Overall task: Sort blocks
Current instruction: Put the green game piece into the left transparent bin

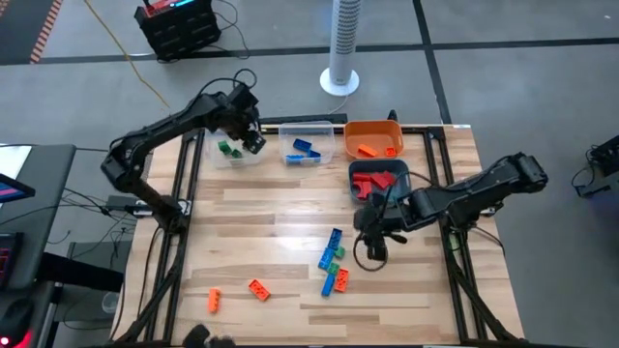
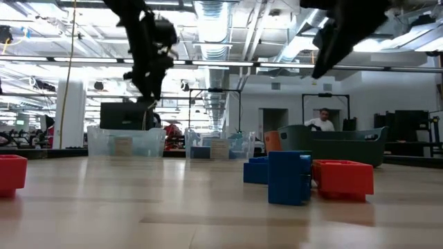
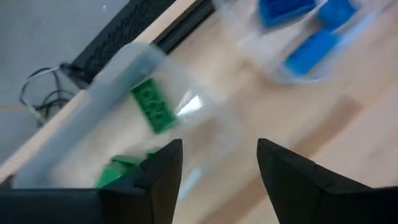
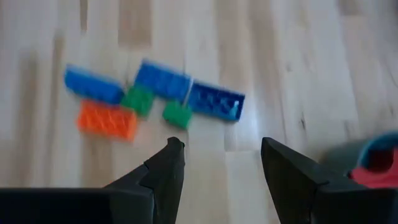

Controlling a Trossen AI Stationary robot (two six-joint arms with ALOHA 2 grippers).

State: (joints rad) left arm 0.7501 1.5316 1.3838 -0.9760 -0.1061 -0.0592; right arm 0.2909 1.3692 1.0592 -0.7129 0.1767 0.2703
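Left pincer (image 1: 253,141): released, empty, above clear bin (image 1: 232,155) holding green blocks (image 1: 229,149)
Right pincer (image 1: 372,239): released, empty, hovering beside loose blocks (image 1: 333,262) on desk (image 1: 280,217)

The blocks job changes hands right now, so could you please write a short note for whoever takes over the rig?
Left pincer: open, empty, over the clear bin holding green blocks.
Right pincer: open, empty, above the table beside the mixed pile.
Done: blue blocks in the second clear bin, orange block in the orange bin, red blocks in the dark bin.
Left: the blue, green and orange pile, plus two orange blocks near the front edge.
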